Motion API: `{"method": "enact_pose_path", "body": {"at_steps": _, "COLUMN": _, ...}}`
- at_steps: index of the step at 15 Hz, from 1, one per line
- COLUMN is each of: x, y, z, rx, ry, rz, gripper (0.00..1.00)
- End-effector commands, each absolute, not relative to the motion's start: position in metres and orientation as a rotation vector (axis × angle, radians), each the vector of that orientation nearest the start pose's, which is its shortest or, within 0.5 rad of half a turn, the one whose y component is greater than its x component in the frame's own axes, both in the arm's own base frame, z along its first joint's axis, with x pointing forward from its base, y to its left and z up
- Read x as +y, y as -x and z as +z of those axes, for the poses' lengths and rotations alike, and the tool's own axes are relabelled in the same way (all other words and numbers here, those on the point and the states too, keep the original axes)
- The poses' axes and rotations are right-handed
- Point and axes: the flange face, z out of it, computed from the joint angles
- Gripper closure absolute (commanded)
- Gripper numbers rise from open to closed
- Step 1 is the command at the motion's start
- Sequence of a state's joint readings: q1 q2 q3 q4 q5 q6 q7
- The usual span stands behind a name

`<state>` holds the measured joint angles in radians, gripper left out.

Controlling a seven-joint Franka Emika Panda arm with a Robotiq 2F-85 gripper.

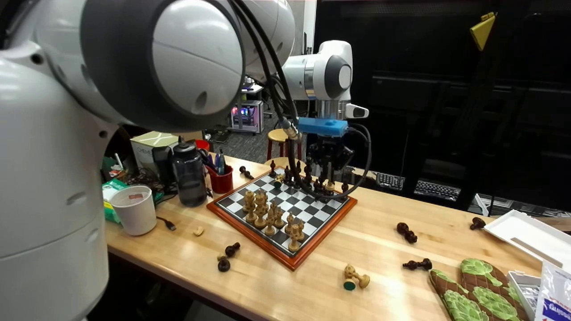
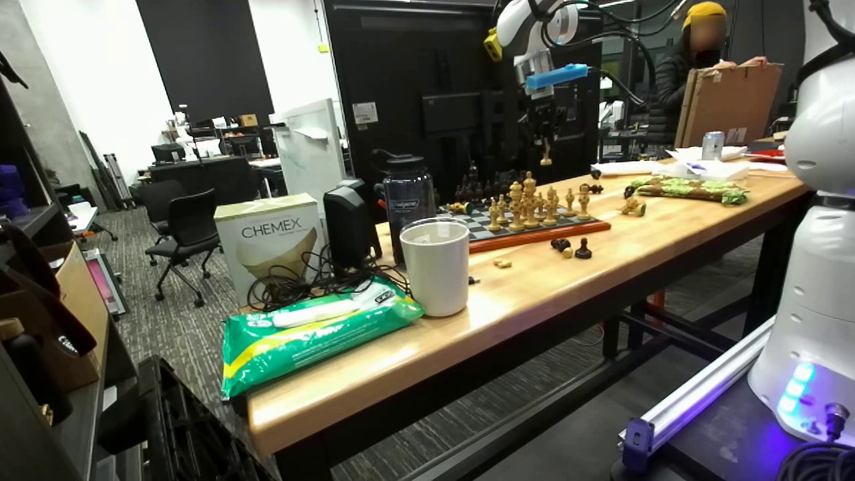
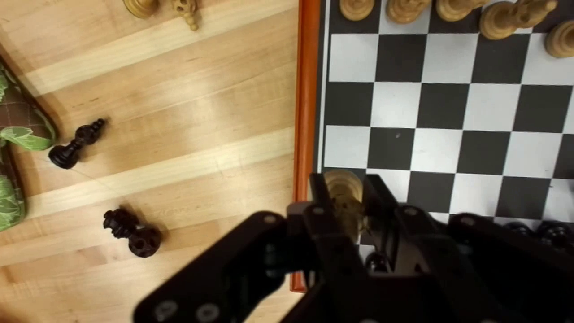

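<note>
Above the board (image 3: 441, 107): my gripper (image 3: 345, 185) pinches a pale piece (image 2: 546, 159), not yet set down
On it: pale group (image 1: 270, 229), dark group (image 1: 308, 171) standing
Table (image 3: 215, 107): loose pieces (image 3: 144, 242), unplaced, I judge

white cup (image 2: 435, 270) beside green packet (image 2: 320, 341), dark bottle (image 1: 188, 176), chemex box (image 2: 267, 240)

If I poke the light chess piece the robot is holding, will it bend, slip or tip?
The light chess piece probably won't bend: it looks wooden and solid. It might twist or slip, since the gripper pinches it with two narrow fingers. Set down, it would likely stand, as its base is wide and round.
</note>
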<state>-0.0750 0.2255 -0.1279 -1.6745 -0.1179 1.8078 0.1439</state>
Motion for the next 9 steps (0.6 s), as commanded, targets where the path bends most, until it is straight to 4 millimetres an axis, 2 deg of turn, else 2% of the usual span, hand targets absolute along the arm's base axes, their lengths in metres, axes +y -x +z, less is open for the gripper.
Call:
{"method": "enact_pose_path", "body": {"at_steps": 1, "x": -0.105, "y": -0.593, "z": 0.484, "rx": 0.417, "ry": 3.254, "rz": 0.165, "gripper": 0.94}}
{"method": "enact_pose_path", "body": {"at_steps": 4, "x": -0.092, "y": -0.594, "z": 0.486, "rx": 0.358, "ry": 3.25, "rz": 0.171, "gripper": 0.94}}
{"method": "enact_pose_path", "body": {"at_steps": 5, "x": -0.099, "y": -0.603, "z": 0.48, "rx": 0.407, "ry": 3.243, "rz": 0.16, "gripper": 0.94}}
{"method": "enact_pose_path", "body": {"at_steps": 6, "x": -0.097, "y": -0.603, "z": 0.48, "rx": 0.403, "ry": 3.243, "rz": 0.16, "gripper": 0.76}}
{"method": "enact_pose_path", "body": {"at_steps": 9, "x": -0.099, "y": -0.604, "z": 0.477, "rx": 0.406, "ry": 3.243, "rz": 0.166, "gripper": 0.76}}
